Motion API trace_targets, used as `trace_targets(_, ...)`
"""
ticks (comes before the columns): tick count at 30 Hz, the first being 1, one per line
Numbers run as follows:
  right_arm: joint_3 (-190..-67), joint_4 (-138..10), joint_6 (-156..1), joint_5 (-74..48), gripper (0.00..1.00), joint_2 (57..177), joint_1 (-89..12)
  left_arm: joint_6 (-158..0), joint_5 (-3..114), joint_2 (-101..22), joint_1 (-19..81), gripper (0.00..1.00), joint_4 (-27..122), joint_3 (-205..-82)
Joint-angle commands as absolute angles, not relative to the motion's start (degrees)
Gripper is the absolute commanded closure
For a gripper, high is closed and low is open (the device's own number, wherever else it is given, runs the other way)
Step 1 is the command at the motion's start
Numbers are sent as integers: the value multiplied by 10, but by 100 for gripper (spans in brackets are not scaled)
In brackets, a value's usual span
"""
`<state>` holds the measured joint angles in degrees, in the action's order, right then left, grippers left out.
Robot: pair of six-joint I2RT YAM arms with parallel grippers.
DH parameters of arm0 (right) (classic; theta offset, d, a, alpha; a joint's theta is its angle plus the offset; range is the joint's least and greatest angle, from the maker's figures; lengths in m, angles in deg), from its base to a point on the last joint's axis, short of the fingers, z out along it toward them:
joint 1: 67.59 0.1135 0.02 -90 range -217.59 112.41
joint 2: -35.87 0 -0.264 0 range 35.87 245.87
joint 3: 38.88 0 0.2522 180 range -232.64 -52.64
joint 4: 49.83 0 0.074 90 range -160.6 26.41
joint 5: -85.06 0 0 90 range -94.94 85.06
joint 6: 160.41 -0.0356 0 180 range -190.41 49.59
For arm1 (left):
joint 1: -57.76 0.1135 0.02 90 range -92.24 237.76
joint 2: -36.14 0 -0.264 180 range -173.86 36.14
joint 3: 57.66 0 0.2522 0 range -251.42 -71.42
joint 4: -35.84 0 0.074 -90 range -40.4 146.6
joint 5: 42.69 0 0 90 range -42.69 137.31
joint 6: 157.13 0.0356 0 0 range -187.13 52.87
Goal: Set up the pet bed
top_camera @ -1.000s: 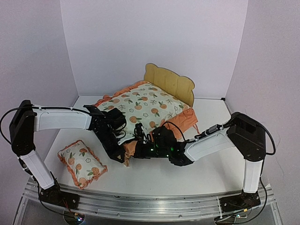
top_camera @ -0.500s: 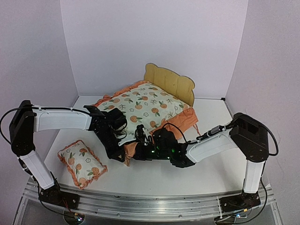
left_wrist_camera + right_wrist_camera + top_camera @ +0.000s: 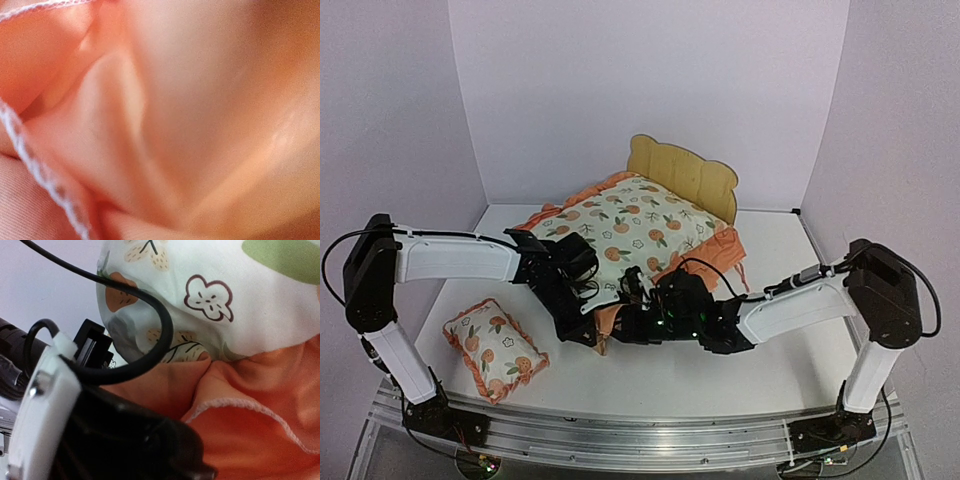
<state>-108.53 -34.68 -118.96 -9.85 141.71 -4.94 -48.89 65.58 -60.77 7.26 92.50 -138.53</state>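
Observation:
The pet bed shows only its plywood headboard (image 3: 685, 178) at the back; the fruit-print mattress cushion (image 3: 630, 225) covers the rest. My left gripper (image 3: 582, 330) is at the cushion's front corner, shut on its orange ruffle (image 3: 608, 318). That ruffle (image 3: 175, 125) fills the left wrist view and hides the fingers. My right gripper (image 3: 628, 318) is pressed against the same corner from the right. The right wrist view shows the cushion (image 3: 225, 300) and ruffle (image 3: 250, 440) close up but not my own fingers.
The small fruit-print pillow (image 3: 495, 348) lies on the table at the front left. The left arm's black wrist and cable (image 3: 100, 440) block the lower left of the right wrist view. White walls close in the table on three sides.
Both grippers have shifted a little to the right and nearer with the cushion's front corner. The right arm's elbow has swung out to the right.

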Motion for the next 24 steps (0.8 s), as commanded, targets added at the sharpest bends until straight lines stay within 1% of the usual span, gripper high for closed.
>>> trace_targets(1,-1082,-415,-1184,-86,73,1350,-52,-479,541,-624,98,100,742,-1408)
trace_targets(4,-1090,-457,-1168,-84,73,1334,-52,-480,540,-624,97,100,740,-1407)
trace_targets(9,-1067,-471,-1167,-70,76,1332,-53,-480,540,-624,96,100,739,-1407)
trace_targets(10,-1066,-471,-1163,-75,75,1335,-53,-480,540,-624,96,100,739,-1408)
trace_targets(13,-1072,-460,-1141,-104,67,1351,-54,-480,539,-622,96,100,739,-1407)
trace_targets(14,-1073,-453,-1137,-111,66,1357,-53,-480,539,-622,96,100,739,-1407)
trace_targets(15,-1073,-443,-1134,-118,66,1363,-54,-480,539,-622,96,100,739,-1407)
trace_targets(18,-1076,-416,-1134,-133,72,1379,-58,-481,540,-622,95,100,738,-1407)
trace_targets(22,-1079,-393,-1143,-135,73,1397,-62,-480,538,-620,94,100,738,-1406)
trace_targets(24,-1078,-383,-1147,-130,76,1404,-63,-481,538,-619,94,100,737,-1405)
